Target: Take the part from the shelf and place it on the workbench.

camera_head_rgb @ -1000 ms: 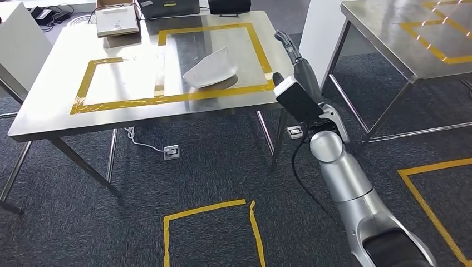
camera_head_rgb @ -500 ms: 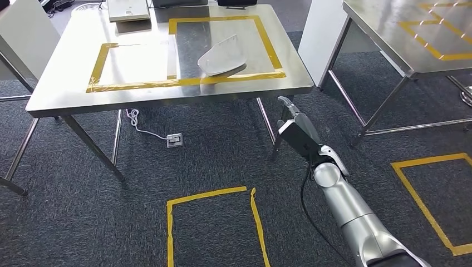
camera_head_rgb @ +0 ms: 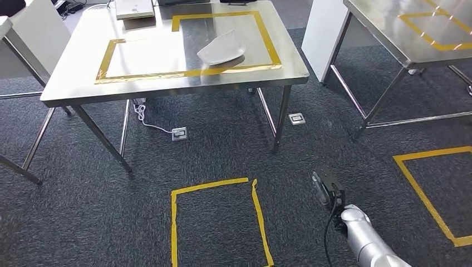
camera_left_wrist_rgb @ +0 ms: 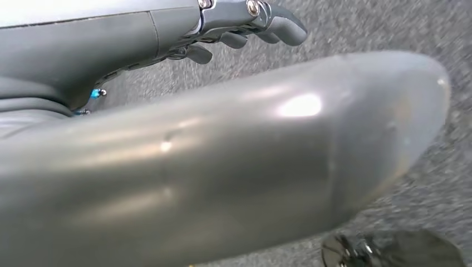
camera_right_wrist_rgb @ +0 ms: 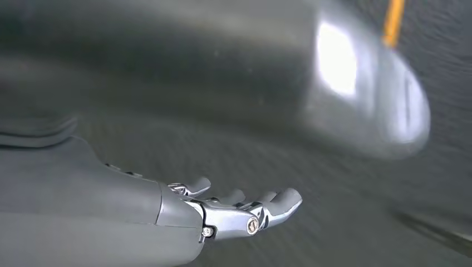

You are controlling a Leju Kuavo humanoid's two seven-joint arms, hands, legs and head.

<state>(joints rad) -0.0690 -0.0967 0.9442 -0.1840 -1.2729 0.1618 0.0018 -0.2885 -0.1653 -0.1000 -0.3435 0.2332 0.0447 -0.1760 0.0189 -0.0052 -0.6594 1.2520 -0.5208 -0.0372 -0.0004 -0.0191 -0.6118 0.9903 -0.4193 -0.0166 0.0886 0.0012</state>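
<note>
Now, status: placement looks complete.
Part (camera_head_rgb: 221, 48): white curved shell lying on the counter (camera_head_rgb: 83, 92), inside the yellow tape outline (camera_head_rgb: 267, 39), touching no hand.
Right robot hand (camera_right_wrist_rgb: 234, 208): released, fingers slightly apart, holding nothing, low over the carpet.
Left robot hand (camera_left_wrist_rgb: 245, 28): fingers loosely apart, holding nothing.
Remaining: apparently nothing.

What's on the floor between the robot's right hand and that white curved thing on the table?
In the head view, mostly dark carpet separates the right robot hand from the white part. The table's front leg and a small floor socket stand along that stretch.
</note>
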